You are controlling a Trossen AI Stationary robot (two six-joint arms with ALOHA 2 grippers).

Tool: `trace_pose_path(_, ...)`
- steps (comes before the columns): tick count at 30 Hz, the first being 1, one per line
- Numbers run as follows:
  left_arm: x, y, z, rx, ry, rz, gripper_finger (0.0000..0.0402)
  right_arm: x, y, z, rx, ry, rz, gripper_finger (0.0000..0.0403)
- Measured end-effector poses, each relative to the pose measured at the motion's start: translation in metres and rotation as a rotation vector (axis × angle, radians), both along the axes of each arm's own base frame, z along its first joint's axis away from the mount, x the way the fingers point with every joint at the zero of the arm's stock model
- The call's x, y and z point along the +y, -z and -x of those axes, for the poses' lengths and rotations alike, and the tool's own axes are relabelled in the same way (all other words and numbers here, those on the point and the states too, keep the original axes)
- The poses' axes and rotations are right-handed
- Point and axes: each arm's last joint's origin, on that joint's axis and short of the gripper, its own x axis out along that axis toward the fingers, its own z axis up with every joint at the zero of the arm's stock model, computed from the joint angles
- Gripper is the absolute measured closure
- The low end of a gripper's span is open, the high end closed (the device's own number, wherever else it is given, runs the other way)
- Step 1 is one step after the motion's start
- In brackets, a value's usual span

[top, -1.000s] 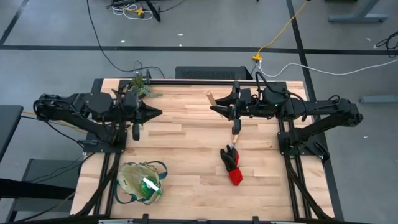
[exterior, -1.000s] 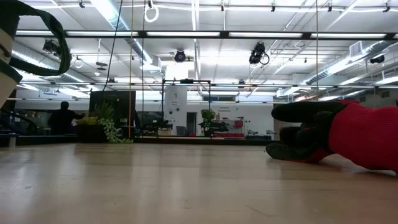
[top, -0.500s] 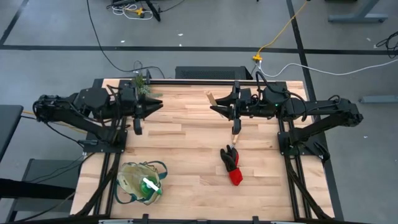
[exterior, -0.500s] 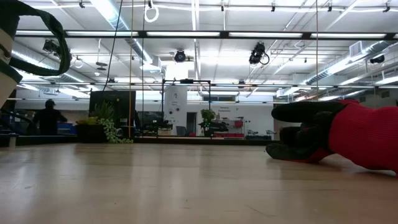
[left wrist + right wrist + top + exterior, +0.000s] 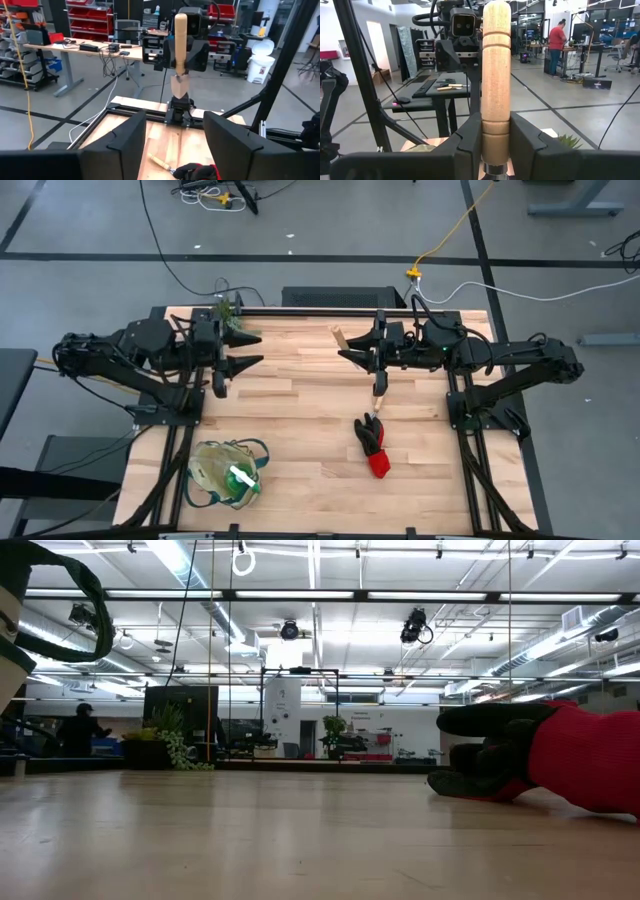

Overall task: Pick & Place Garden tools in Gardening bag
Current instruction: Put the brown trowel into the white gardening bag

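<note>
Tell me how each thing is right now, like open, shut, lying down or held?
Left gripper: open, holding nothing, up over the table.
Right gripper: shut on the wooden-handled tool.
Wooden-handled tool: held between the right gripper's fingers.
Second wooden tool: lying flat on the table.
Glove bundle: lying on the table.
Gardening bag: slumped open, green item inside.
Potted plant: at the table's far edge.
</note>
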Motion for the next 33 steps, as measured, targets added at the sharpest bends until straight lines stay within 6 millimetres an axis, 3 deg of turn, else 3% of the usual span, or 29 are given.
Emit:
trace_pose_path(5, 0.001, -0.006, -0.002, -0.059, 0.017, -0.003, 0.0193, 0.0, 0.0, 0.0, 0.0, 0.0, 0.0, 0.0324)
trace_pose_path(15, 0.014, -0.012, -0.03, -0.171, 0.156, -0.024, 0.0193, 0.0, 0.0, 0.0, -0.002, 0.0, 0.001, 0.0324)
trace_pose_path(33, 0.041, 0.002, -0.085, -0.216, 0.155, -0.059, 0.0193, 0.0, -0.001, 0.0, -0.008, 0.001, 0.002, 0.0324)
